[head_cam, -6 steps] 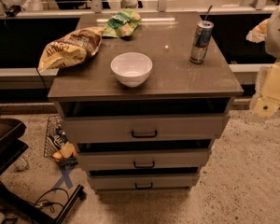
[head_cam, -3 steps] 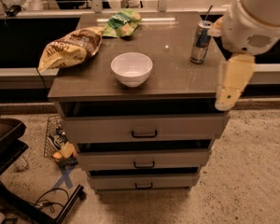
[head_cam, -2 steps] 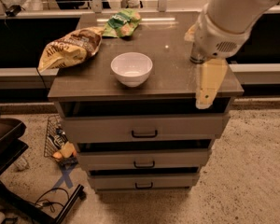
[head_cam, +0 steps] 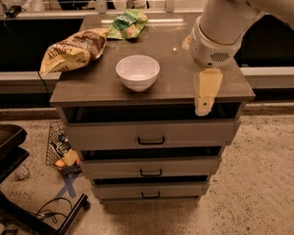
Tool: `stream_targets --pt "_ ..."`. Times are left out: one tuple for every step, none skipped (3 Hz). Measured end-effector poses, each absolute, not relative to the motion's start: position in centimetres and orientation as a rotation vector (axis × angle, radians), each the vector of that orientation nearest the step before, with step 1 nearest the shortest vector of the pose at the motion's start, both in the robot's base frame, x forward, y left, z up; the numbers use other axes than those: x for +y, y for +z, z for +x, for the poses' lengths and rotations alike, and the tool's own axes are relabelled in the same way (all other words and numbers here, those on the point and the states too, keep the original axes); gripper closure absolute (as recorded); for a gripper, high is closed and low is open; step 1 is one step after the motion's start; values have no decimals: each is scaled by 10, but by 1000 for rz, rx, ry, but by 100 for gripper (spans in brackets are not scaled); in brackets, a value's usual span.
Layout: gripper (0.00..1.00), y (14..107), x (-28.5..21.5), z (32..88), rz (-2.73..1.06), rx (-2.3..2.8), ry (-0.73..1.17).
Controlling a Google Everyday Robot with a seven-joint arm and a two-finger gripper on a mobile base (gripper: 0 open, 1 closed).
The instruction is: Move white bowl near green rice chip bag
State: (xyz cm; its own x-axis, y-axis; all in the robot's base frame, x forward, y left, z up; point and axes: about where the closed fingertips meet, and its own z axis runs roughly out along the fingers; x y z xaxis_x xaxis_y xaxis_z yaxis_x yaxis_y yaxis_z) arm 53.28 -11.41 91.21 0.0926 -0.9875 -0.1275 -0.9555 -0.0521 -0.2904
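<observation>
A speckled floor [head_cam: 264,180] runs beneath a dark-topped bench [head_cam: 174,75] with three drawers [head_cam: 151,133] in its front, each with a dark handle. The white bowl [head_cam: 137,72] stands upright near the front edge of the bench top, a little left of the middle, apart from everything else. The green rice chip bag [head_cam: 128,24] lies at the far edge of the top, behind the bowl and well apart from it. A larger yellow-and-brown chip bag [head_cam: 74,50] lies at the left rear corner, its end reaching past the bench's left edge, with its far end just beside the green bag.

The white arm [head_cam: 220,28] comes in from the upper right. Its pale claw [head_cam: 205,99] hangs pointing down over the right front edge of the bench, to the right of the bowl and not touching it. The claw is open. A wire basket [head_cam: 56,148] sits on the floor left of the drawers.
</observation>
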Motion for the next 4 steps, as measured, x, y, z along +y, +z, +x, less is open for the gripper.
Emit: stream_targets --pt "0 902 -99 538 -2113 1919 -168" --pt "0 893 -78 551 -2155 1887 -184" --pt "0 885 -64 562 -2185 1862 -181" --pt "0 878 -51 566 -2207 1838 -168"
